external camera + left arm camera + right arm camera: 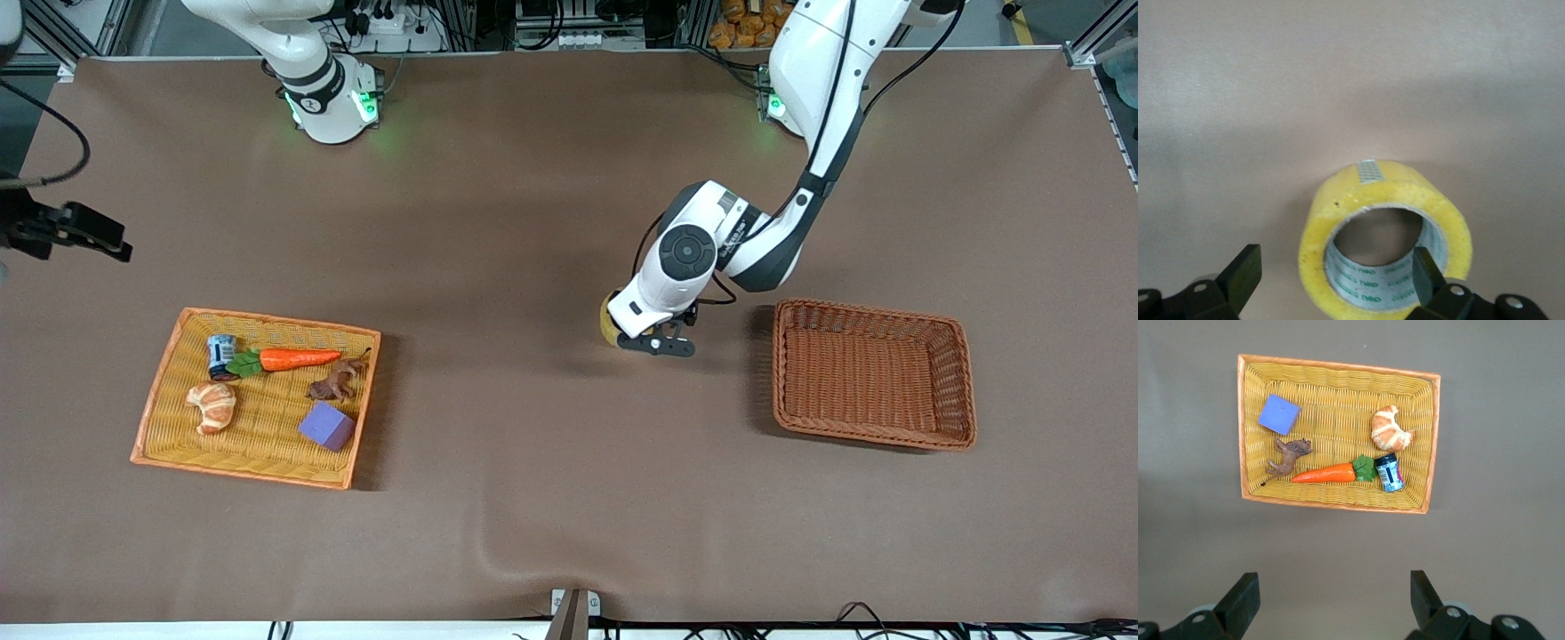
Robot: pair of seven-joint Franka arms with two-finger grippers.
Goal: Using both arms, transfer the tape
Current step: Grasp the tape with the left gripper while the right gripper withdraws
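Observation:
The tape (pixel 1338 207), a yellow roll with a grey printed core, rests on the brown table near the middle; in the front view only a sliver of the tape (pixel 609 322) shows under the left wrist. My left gripper (pixel 1335 261) is open and hovers above the roll, with neither finger (pixel 1423 267) in the core hole. From the front, the left gripper (pixel 659 345) is low over the roll. My right gripper (pixel 1331 590) is open and empty, held high above the yellow tray.
A yellow wicker tray (pixel 160 391) toward the right arm's end holds a can (pixel 220 354), carrot (pixel 298 358), croissant (pixel 212 405), brown toy animal (pixel 336 382) and purple cube (pixel 326 426). A brown wicker basket (pixel 782 373) stands beside the left gripper, toward the left arm's end.

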